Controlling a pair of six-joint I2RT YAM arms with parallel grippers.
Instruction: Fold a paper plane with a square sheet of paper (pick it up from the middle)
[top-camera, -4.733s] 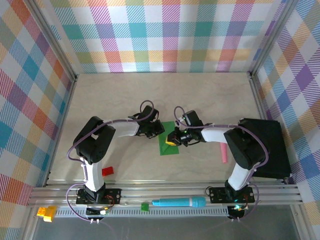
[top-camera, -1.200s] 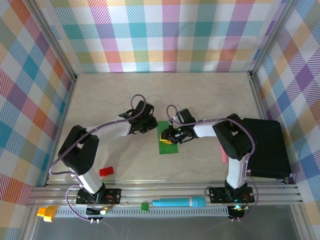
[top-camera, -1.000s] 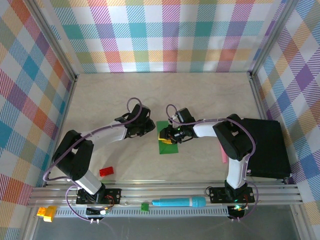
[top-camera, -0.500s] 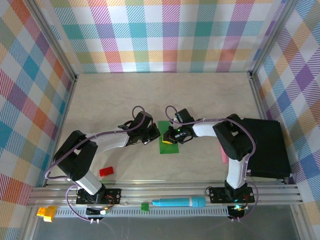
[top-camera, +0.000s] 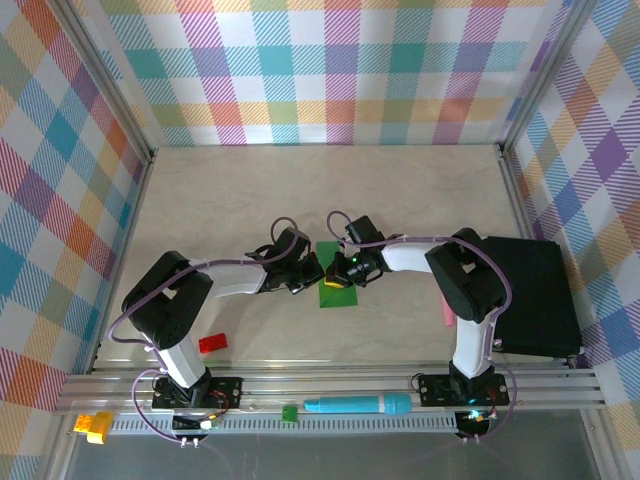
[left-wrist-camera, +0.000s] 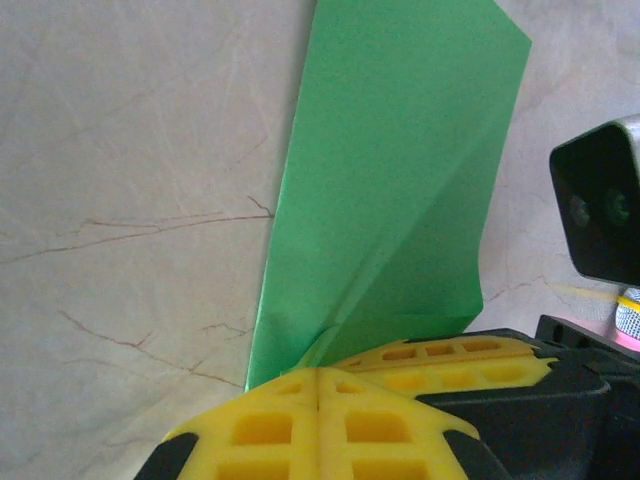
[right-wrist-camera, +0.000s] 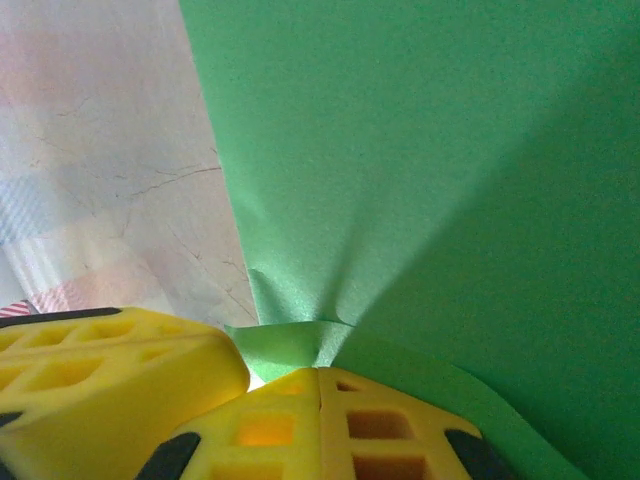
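Note:
The square sheet of paper (top-camera: 337, 291) is bright green and lies folded into a narrower shape on the table's middle. In the left wrist view the paper (left-wrist-camera: 400, 170) shows a diagonal crease and a raised flap. My left gripper (left-wrist-camera: 318, 375) is shut, its yellow fingertips just beside the paper's left edge. My right gripper (right-wrist-camera: 320, 372) is also shut, with the paper (right-wrist-camera: 450, 150) puckered into its tips. From above, the left gripper (top-camera: 312, 274) and right gripper (top-camera: 338, 270) meet tip to tip at the paper's left edge.
A black box (top-camera: 540, 295) stands at the right with a pink marker (top-camera: 447, 308) beside it. A red block (top-camera: 213, 343) lies front left. On the front rail sit a teal marker (top-camera: 358, 405), a small green block (top-camera: 289, 412) and a yellow block (top-camera: 92, 425).
My left gripper has moved right and nearer to the paper's edge and shut there. My right gripper has closed on the paper's end and shifted slightly left.

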